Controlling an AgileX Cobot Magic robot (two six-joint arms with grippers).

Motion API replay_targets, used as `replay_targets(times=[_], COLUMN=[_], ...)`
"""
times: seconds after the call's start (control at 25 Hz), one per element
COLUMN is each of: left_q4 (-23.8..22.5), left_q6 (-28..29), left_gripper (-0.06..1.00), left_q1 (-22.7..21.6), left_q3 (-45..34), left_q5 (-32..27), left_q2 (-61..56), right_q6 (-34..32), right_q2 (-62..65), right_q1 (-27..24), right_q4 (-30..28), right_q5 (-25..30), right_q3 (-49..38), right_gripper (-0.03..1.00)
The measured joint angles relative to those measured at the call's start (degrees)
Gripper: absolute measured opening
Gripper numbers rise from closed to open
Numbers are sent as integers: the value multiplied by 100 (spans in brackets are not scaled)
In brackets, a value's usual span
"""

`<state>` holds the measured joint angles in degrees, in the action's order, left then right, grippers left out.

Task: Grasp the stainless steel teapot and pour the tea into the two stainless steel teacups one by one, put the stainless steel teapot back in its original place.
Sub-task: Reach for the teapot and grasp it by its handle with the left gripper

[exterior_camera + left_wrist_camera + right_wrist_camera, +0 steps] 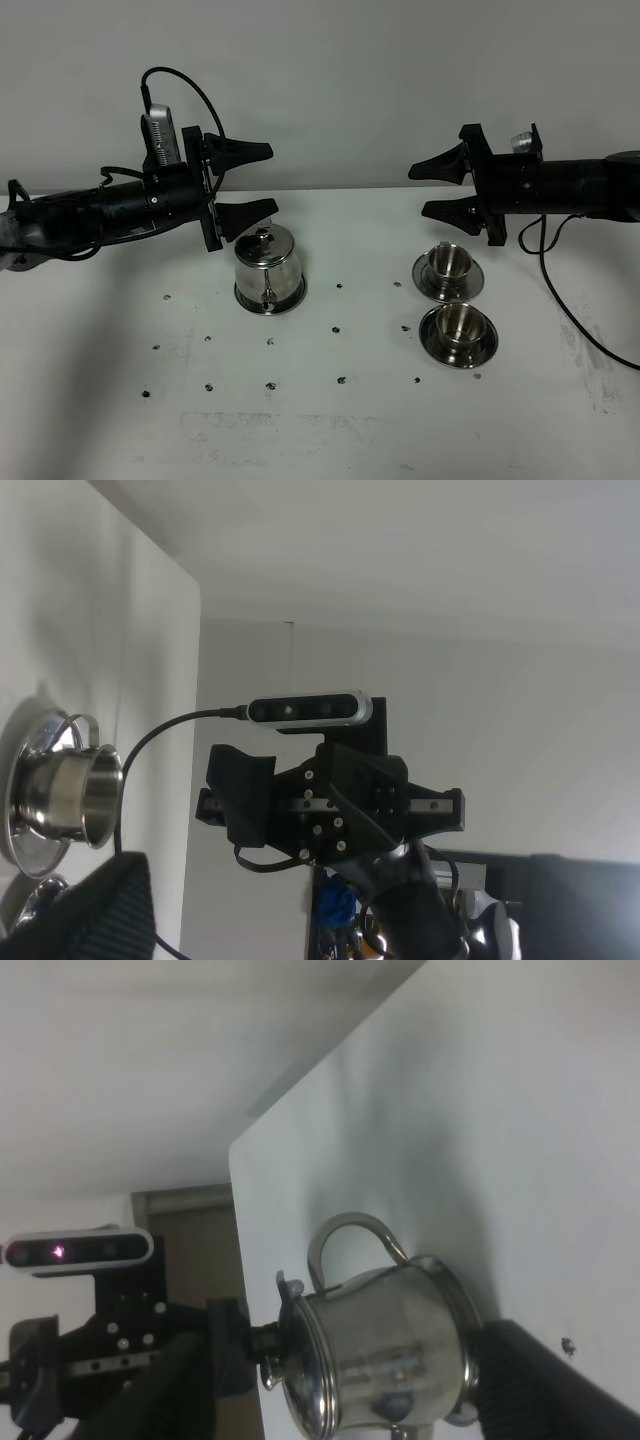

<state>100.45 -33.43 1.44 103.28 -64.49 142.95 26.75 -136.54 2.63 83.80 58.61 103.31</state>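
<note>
On its saucer (244, 298), left of the teacups (450, 262), the stainless steel teapot (268, 270) sits near the left gripper (272, 180), jaws wide apart; right gripper (418, 190) likewise. Slick, rigid, probably tea-heavy: the loop handle (348, 1228) looks the safest hold.

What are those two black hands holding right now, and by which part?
Nothing. The left hand and the right hand are both open and empty, and the teapot stands ungripped.

We see the teapot (268, 268) on its plate (268, 305) at the left. At the right, the far cup (450, 260) sits behind the near cup (459, 320), each on a saucer (432, 346).
</note>
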Motion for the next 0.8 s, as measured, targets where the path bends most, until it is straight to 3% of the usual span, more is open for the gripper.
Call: replay_targets(times=[0.56,0.8], left_q4=[0,-58], left_q6=[-57,-1145], left_gripper=[74,73], left_q1=[0,0], left_q3=[0,0], left_q5=[5,-19], left_q2=[0,-91], right_q6=[185,1334], right_q2=[0,96], right_q1=[0,0], right_q4=[1,-26], right_q5=[-102,-102], right_q3=[0,122], right_gripper=[54,54])
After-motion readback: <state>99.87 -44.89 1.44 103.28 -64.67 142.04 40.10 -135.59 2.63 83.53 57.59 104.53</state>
